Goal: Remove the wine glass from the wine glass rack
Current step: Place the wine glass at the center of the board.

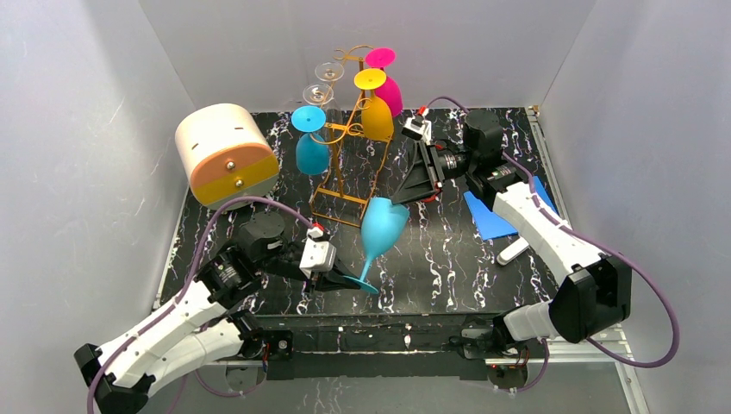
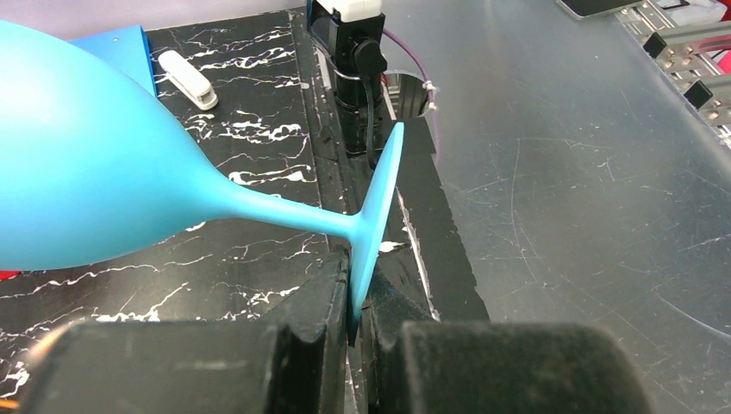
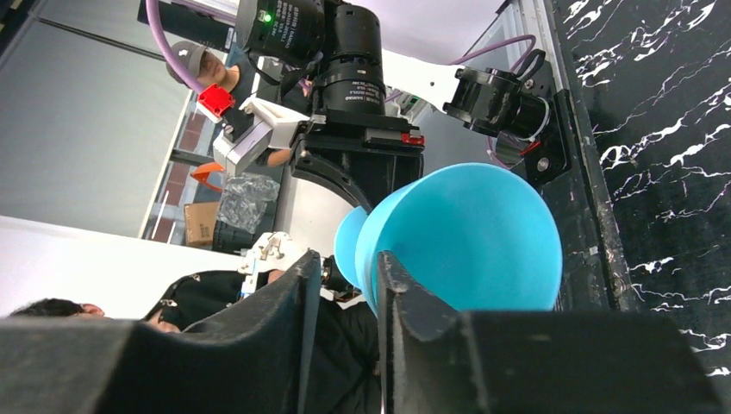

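The light blue wine glass point(image 1: 384, 226) is already off the rack point(image 1: 343, 136), hanging tilted in the air just in front of the rack's wire base, with its bowl toward the rack and its foot pointing away from it. The left end effector point(image 1: 343, 278) is pinching that foot edge-on, its jaws shut tight on the thin disc, as the left wrist view shows plainly. The right end effector point(image 3: 349, 267) is reaching in from the rack's right side and straddling the bowl's rim. Its jaws are standing narrow with the wall between them, and a gap is showing on one side, so it looks not yet clamped. The step in hand seems to be a second hold on the rim, and it is calling for a soft squeeze. The wall is thin and curved, and pressure off centre could twist the glass in the left pinch. The left hold is best kept until the right one is firm, since a foot gripped by its edge can pivot easily. Any move should be carrying the bowl away from the rack, where a darker blue glass point(image 1: 310, 148), a yellow one point(image 1: 375, 110) and a pink one point(image 1: 387, 84) are hanging upside down. The cream-and-orange box point(image 1: 226, 155) is sitting left of the rack on the bench point(image 1: 448, 259), well clear.
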`<state>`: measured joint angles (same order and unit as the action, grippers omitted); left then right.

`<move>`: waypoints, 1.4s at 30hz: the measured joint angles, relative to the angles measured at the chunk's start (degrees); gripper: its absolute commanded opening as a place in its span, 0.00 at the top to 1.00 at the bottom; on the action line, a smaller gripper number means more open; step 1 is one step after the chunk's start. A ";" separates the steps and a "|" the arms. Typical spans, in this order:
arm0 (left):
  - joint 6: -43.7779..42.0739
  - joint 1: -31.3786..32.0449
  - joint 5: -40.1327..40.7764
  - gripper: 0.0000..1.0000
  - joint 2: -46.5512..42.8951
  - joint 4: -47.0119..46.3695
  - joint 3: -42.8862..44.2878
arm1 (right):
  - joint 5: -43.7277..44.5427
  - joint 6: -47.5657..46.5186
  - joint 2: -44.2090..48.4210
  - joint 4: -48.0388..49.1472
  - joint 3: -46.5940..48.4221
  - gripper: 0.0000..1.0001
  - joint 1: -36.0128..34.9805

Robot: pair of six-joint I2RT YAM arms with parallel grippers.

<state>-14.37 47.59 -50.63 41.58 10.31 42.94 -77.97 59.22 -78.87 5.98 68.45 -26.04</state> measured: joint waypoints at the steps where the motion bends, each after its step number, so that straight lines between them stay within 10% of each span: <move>1: 0.00 0.00 -0.17 1.00 0.28 -0.22 0.00 | -0.24 -0.02 0.09 0.00 0.00 0.62 0.04; 33: -0.55 0.22 -1.07 1.00 3.87 -2.56 0.35 | -1.44 -6.97 0.87 -10.56 0.00 0.99 0.17; 42: 3.82 0.20 1.18 0.69 1.97 -2.54 -0.42 | 0.76 -7.17 4.07 -10.56 -2.27 0.99 0.17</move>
<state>-10.55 47.79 -49.45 43.55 7.77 42.52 -77.21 52.05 -74.81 -4.58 66.17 -25.87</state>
